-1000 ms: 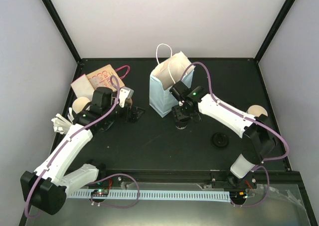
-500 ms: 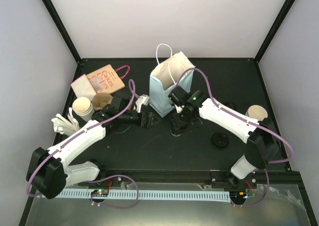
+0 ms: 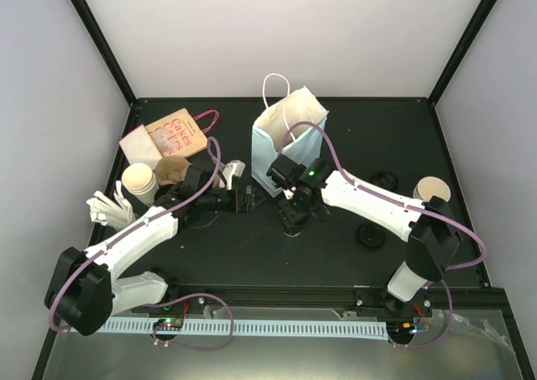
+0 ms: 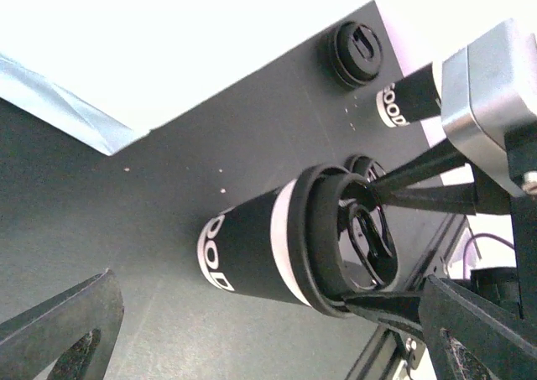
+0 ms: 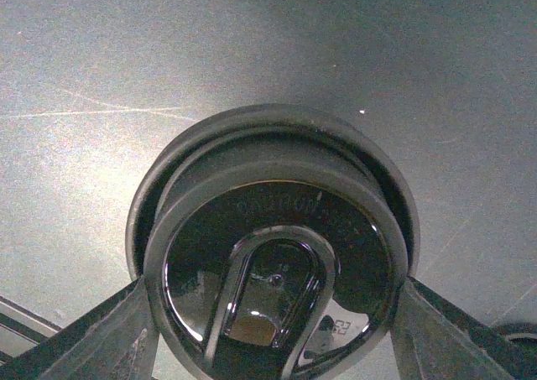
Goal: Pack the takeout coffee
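Right hand (image 3: 293,217) drags the black lidded paper coffee cup (image 5: 273,254) left across the desk (image 3: 336,258), clamped on its lid; left hand (image 3: 249,200) is wide open, empty. Cup's beside the pale-blue paper bag (image 3: 275,149), still unpacked.

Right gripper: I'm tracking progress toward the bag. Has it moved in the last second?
Yes. The right gripper, shut on the lidded cup, has shifted toward the near edge and slightly left, away from the blue bag.
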`<state>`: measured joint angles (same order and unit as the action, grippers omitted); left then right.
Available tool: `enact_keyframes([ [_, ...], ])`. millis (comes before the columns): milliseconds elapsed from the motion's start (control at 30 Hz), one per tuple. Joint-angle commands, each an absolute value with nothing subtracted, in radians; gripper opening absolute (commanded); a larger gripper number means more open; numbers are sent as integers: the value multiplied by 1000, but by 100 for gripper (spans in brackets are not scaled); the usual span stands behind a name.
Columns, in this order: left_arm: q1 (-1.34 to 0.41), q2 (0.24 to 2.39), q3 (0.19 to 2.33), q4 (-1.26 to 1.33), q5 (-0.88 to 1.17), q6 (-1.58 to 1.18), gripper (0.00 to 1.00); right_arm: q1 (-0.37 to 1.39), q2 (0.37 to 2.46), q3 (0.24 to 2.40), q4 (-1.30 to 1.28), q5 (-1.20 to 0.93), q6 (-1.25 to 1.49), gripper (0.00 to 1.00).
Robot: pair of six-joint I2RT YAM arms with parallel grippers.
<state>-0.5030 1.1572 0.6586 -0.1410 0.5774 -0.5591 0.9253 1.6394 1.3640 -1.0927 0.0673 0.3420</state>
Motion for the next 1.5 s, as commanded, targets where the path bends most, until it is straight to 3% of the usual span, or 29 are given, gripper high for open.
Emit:
enact_keyframes([
  [0, -485, 1136, 655, -116, 544, -571, 99, 939, 1684, 1358, -1121, 4, 336, 64],
  [200, -483, 1228, 628, -9, 663, -627, 90, 971, 1706, 1374, -1122, -25, 316, 64],
  [500, -482, 1262, 599, 45, 679, -645, 70, 986, 1726, 1388, -1129, -12, 321, 64],
  [733, -483, 1333, 584, 119, 715, -665, 60, 986, 1732, 1390, -1127, -19, 318, 64],
  [1467, -505, 1490, 612, 207, 778, -691, 53, 988, 1762, 1410, -1144, -17, 310, 63],
])
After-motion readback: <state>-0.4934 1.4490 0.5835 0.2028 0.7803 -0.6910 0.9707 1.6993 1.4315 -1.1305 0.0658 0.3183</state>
